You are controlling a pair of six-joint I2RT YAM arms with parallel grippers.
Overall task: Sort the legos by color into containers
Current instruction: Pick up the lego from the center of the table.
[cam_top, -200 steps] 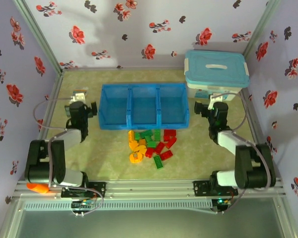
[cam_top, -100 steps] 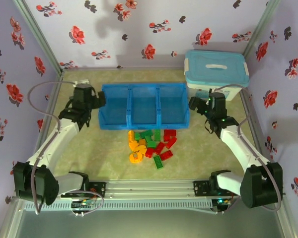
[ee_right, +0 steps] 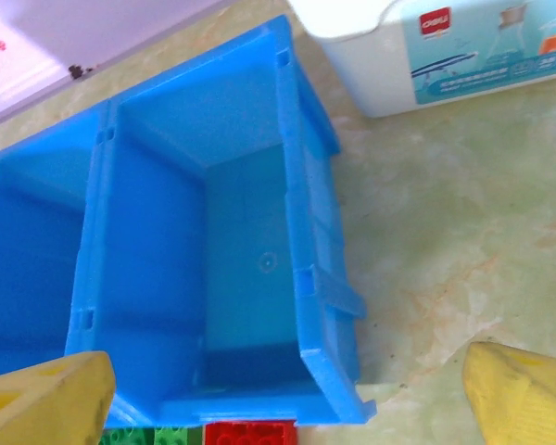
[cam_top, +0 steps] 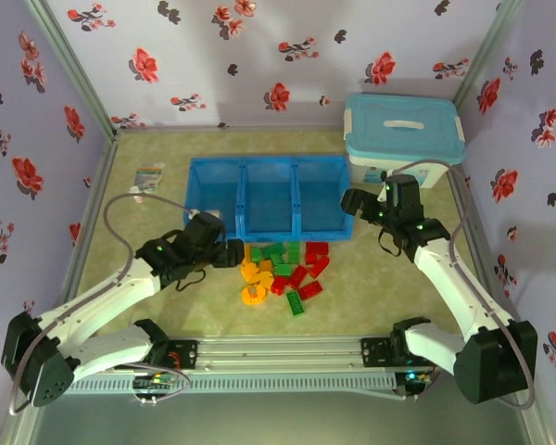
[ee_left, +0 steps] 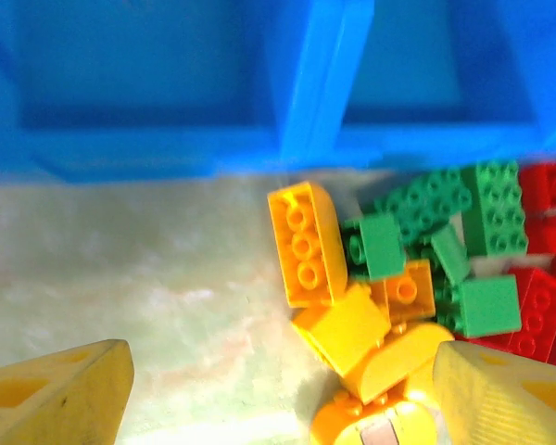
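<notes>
Because all three compartments are bare, step in hand: first pick, approach phase; no brick is sorted yet.
Legos (cam_top: 283, 273): one mixed heap on the table, just in front of the near wall of the containers (cam_top: 244, 199); yellow-orange at the left, green in the middle, red at the right.
Containers: one blue tray with three joined compartments, mid-table, between the two arms.
Left gripper (cam_top: 233, 252): well above the table at the left edge of the heap, fingers spread, nothing pinched. In the wrist view an orange brick (ee_left: 306, 246) lies ahead of the fingers, and the yellow pieces (ee_left: 343, 324) lie close to one finger.
Right gripper (cam_top: 349, 202): hovers over the right end of the tray, fingers spread, holding nothing; the white storage box (cam_top: 403, 130) stands just beyond it.
Next move (judgement): centre the left gripper on one outer yellow-orange brick, lower, close, lift, then carry it to a chosen compartment.
Requirement: the bricks touch and overlap, so the fingers must straddle a single brick without catching its neighbours.
Risk: a double pick, or the heap being pushed aside on descent.
</notes>
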